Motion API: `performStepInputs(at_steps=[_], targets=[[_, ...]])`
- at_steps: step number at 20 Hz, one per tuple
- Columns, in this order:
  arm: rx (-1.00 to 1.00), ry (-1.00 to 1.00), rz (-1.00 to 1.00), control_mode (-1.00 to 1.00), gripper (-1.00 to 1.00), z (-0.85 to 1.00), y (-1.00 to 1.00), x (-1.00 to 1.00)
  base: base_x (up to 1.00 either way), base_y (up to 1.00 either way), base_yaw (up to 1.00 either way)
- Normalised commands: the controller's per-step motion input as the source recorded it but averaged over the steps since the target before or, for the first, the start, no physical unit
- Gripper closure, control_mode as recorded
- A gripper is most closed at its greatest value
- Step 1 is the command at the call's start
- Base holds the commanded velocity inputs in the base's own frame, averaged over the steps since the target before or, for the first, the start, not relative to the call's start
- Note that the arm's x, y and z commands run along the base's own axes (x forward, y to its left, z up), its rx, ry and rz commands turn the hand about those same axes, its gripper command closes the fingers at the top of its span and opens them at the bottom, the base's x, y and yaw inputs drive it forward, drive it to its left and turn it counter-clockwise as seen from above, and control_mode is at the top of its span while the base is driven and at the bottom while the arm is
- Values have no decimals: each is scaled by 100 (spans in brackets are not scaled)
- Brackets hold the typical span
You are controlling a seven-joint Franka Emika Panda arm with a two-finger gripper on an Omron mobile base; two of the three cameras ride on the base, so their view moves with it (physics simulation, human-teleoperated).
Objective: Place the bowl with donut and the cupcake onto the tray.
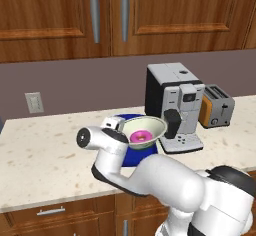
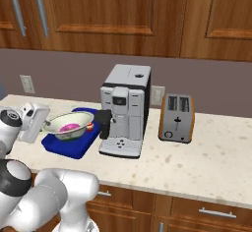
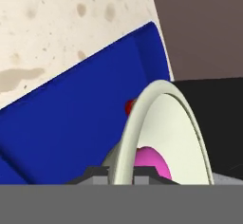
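You are facing a pale speckled stone counter (image 1: 45, 155) that runs along a dull mauve back wall, with dark wooden cabinets (image 1: 60, 15) above and wooden drawers under the counter edge. A wall socket (image 1: 34, 102) sits on the left of the wall. On the counter stand a grey and black coffee machine (image 2: 124, 109) and, to its right and apart from it, an orange-sided toaster (image 2: 176, 117).

Your gripper (image 3: 124, 173) is clamped on the rim of the bowl (image 1: 145, 130), one finger on each side of the rim in the hand view. The bowl is tilted and held above the blue tray (image 2: 66, 142), which lies flat on the counter just left of the coffee machine. The pink donut (image 1: 141, 137) lies inside the bowl. A small red top, probably the cupcake (image 3: 130, 106), peeks out past the bowl's rim over the tray; you cannot tell whether it rests on the tray.
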Motion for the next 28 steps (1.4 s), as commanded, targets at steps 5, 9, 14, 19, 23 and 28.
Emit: performStepInputs(at_steps=[5, 9, 14, 19, 23, 28], targets=[[-6, 0, 0, -100, 100, 0, 33, 0, 0, 0, 0], [-7, 0, 0, -100, 100, 0, 29, 6, 0, 0, 0], [-7, 0, 0, -100, 100, 0, 21, 7, 0, 0, 0], [-3, 0, 0, -100, 100, -25, 3, 0, 0, 0, 0], [0, 0, 0, -100, 100, -49, 0, -6, 0, 0, 0], [-1, 0, -3, -100, 100, -31, 0, -28, 0, 0, 0]])
